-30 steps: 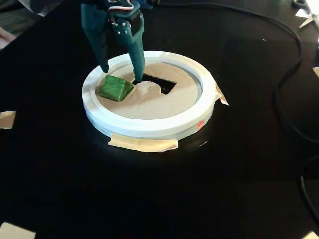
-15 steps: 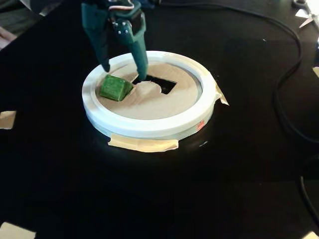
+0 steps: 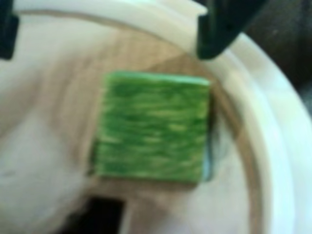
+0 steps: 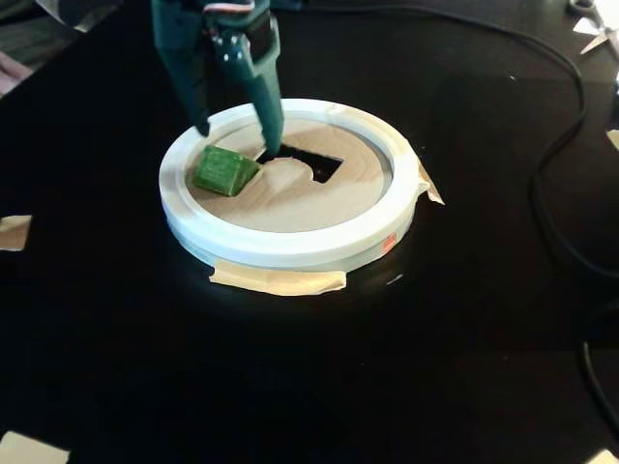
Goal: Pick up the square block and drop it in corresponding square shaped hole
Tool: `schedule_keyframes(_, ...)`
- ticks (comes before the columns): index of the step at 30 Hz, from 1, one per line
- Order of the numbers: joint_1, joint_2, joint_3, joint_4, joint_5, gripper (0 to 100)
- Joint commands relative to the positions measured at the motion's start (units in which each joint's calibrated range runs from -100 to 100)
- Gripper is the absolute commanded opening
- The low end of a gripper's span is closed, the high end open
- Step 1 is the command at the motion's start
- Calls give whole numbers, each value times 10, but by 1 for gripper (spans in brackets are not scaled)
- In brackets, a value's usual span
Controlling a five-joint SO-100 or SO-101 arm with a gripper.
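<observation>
A: What are our fingers doing?

B: In the fixed view our gripper (image 4: 235, 140) stands spread, gripping nothing. One fingertip (image 4: 203, 128) sits over the white ring's far-left part; the other points down at the disc by the dark cut-out's near corner. Whether that tip touches the cardboard we cannot tell.

A: And the block?

B: The block (image 4: 223, 170) lies on the disc (image 4: 290, 203), left of the cut-out (image 4: 314, 162) and just in front of the fingers. It lies flat, with a sloping side, and neither finger touches it. In the wrist view the block (image 3: 152, 127) fills the middle, mottled green, with a finger (image 3: 222, 24) at the top right over the ring (image 3: 273, 136) and the other just showing at the top left edge.

A: Do we see the square hole itself?

B: We see a dark opening at the bottom of the wrist view, below the block, but it is blurred and cut by the edge, so we cannot tell its shape. In the fixed view the cut-out has a curved bite on its near side.

A: Around the ring?

B: The ring (image 4: 290, 246) sits on a black table (image 4: 309, 377), held by tape (image 4: 279, 280) at the front. A black cable (image 4: 556, 145) runs along the right.
</observation>
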Motion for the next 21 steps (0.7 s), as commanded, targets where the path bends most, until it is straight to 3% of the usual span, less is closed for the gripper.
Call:
schedule_keyframes(1, 9, -55, 8, 5, 4, 62)
schedule_keyframes(16, 10, -54, 108, 4, 16, 62)
schedule_keyframes(21, 23, -60, 129, -45, 20, 62)
